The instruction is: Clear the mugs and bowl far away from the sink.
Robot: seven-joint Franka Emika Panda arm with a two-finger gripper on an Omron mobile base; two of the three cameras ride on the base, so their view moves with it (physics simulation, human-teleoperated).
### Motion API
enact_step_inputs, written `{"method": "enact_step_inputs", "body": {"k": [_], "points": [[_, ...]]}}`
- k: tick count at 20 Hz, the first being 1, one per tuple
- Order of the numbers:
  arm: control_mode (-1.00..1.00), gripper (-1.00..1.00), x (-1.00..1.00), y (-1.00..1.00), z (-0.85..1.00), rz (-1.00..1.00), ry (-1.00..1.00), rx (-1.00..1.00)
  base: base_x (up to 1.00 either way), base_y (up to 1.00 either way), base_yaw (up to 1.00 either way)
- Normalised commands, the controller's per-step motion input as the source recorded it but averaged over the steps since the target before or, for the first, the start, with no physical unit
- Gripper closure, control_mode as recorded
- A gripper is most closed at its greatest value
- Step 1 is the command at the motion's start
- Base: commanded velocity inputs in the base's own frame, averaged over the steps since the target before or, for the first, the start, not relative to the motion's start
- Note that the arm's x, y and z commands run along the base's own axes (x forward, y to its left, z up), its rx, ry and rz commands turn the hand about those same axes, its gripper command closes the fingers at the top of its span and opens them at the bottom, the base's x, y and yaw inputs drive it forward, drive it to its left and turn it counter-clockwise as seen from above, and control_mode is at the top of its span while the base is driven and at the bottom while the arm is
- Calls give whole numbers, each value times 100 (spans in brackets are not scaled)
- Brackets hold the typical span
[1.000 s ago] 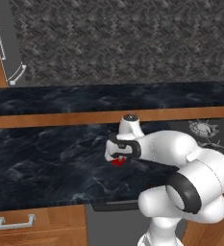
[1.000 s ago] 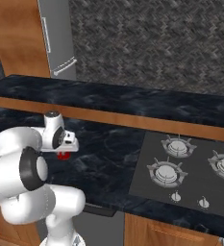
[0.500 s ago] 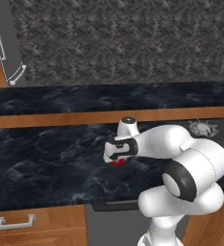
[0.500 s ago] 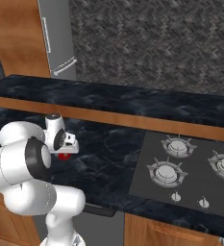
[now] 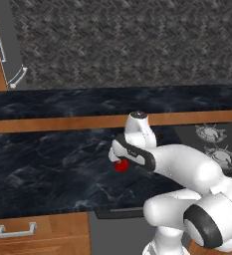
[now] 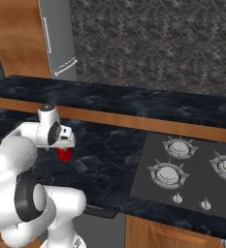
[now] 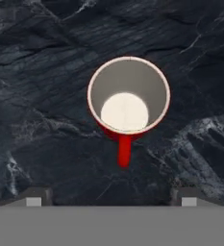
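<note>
Directly below the claw (image 7: 111, 197), a red mug (image 7: 128, 98) stands upright on the dark marble surface (image 7: 41, 72), free of the fingers. The 2 fingertips (image 7: 34, 198) are now spread wide, 1 on each side, and they touch nothing. A second ago they were pressed together around this mug, so the mug has just been released and put down here. In the base views the wrist hangs a little above the mug (image 5: 120, 166), which shows as a small red spot under the hand (image 6: 63, 154).

I judge that this mug is now delivered to its new place: no sink appears near the claw, and only the stovetop (image 6: 192, 169) lies well to its side. Other mugs and the bowl may be waiting elsewhere; I cannot tell from here.

The mug is red outside, with a pale grey inside wall and a cream round bottom. Its red handle points toward the claw side. It looks empty and stable.
</note>
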Motion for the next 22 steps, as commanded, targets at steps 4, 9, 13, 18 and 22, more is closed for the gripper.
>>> {"method": "enact_step_inputs", "body": {"k": [4, 9, 13, 18, 22], "points": [[-100, -100, -61, 0, 100, 0, -1, 0, 0, 0, 0], [-100, -100, -94, -15, 96, 0, -3, 0, 0, 0, 0], [-100, -100, -100, -25, 88, 0, -4, 1, 0, 0, 0], [-100, -100, -93, -26, 88, 0, 0, 6, 0, 0, 0], [-100, -100, -83, -20, 78, -1, 0, 11, 0, 0, 0]]}}
